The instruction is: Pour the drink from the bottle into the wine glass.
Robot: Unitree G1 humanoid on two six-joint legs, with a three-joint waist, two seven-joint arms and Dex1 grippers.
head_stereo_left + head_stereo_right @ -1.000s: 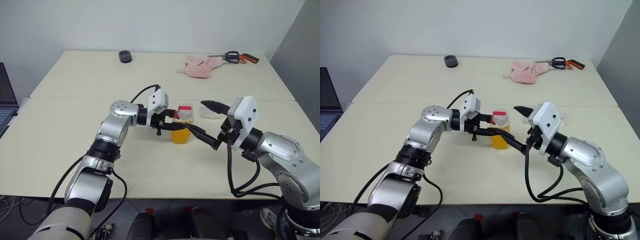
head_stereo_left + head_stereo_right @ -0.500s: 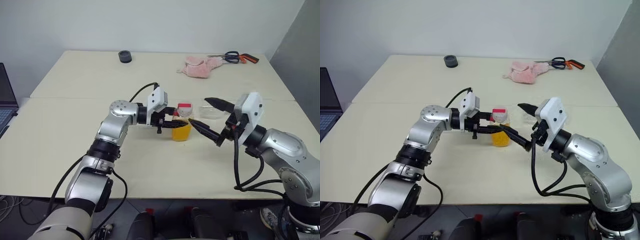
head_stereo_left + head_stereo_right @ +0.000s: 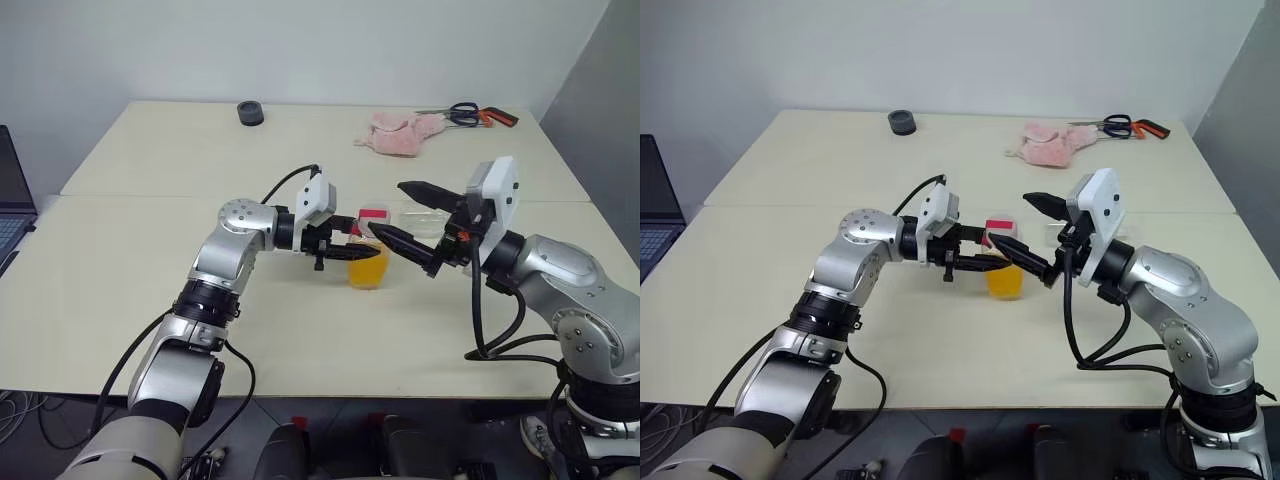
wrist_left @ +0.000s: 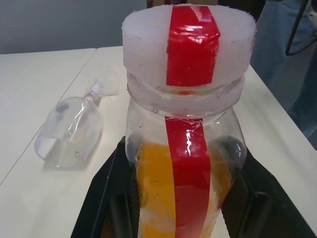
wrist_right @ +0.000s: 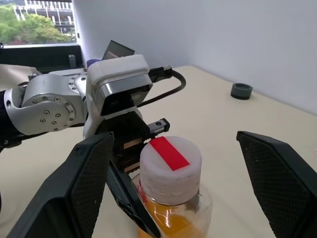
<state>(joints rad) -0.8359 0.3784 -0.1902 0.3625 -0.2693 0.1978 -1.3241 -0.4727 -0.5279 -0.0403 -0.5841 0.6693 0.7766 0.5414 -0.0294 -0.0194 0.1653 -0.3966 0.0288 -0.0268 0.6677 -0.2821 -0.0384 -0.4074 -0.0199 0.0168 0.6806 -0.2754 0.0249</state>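
A: Where's the bottle (image 3: 367, 255) just now?

B: Upright near the middle of the desk (image 3: 150, 160), clamped round its body by the left pincer (image 3: 352, 246), whose fingers come in from the robot's left. The drink (image 4: 153, 193) fills only its lower part, and the white cap (image 5: 170, 168) with the red stripe is on.

A: And the right pincer (image 3: 1029, 232)?

B: Fingers wide apart, pointing roughly level toward the bottle from the robot's right. In the right wrist view the cap sits between the two fingers, with clear gaps either side, so nothing is gripped.

A: So what does the next move turn on?

B: I'd say the cap. The bottle's long axis stands vertical, while the right pincer reaches in sideways at cap height. It is the free arm and nearest the cap, so closing there looks like the likely step before any pouring.

A: The wine glass (image 4: 69, 131)?

B: Lying on its side on the desk just behind the bottle, near the right pincer. It would need standing up
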